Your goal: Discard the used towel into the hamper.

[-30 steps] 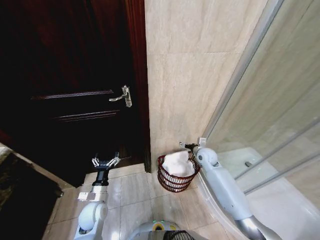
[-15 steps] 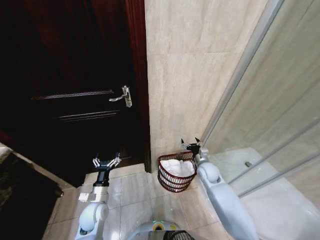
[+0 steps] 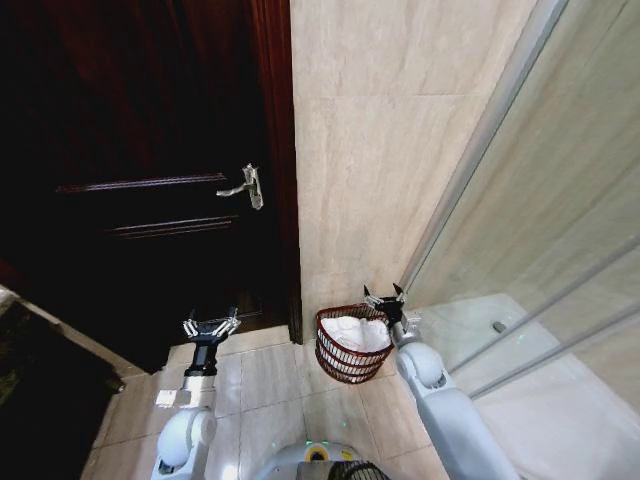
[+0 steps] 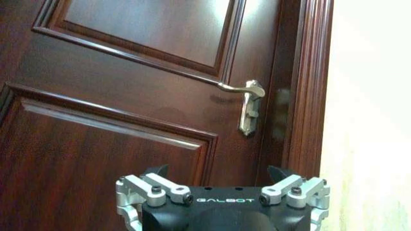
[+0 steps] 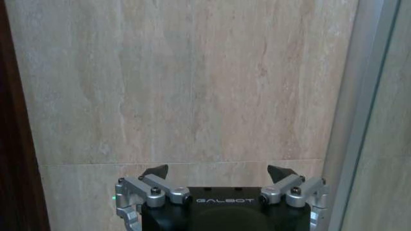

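So the towel is already sitting in the hamper, a white heap that fills the little reddish-brown wire basket up to about the rim. The hamper itself is parked on the floor tiles in the corner, just beside the door frame and against the beige wall, with the glass shower panel on its other side.

The right gripper is seen just above the hamper's far rim, fingers spread wide and nothing pinched between them (the right wrist view confirms it, both fingertips well apart with bare wall tile between). So the drop itself looks done, and the step in hand is judged to be the clearing away after release.

The left gripper is held out over the floor in front of the dark door, also splayed open and empty, pointed at the door handle, and no part in the job is being played by it.

What's called for next, probably: the right arm gets lifted clear of the wire rim without the weave being snagged, since the basket looks light and could be tipped easily
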